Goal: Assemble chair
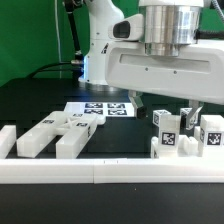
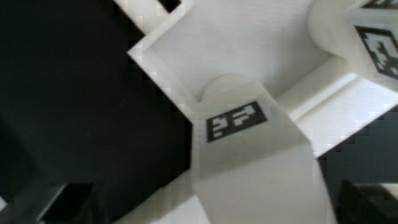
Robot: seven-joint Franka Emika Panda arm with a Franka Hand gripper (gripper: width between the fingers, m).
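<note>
The pincer (image 1: 188, 112) hangs over white plastic tagged chair blocks (image 1: 166, 132), at the exterior view's right of the flat white marker board (image 1: 100, 108). Apart or together, I cannot tell.

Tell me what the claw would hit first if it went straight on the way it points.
Most likely the tagged white chair part standing right beneath the downward-pointing claw. Depth is unclear in the exterior view, so it might pass just beside it to the table.
</note>
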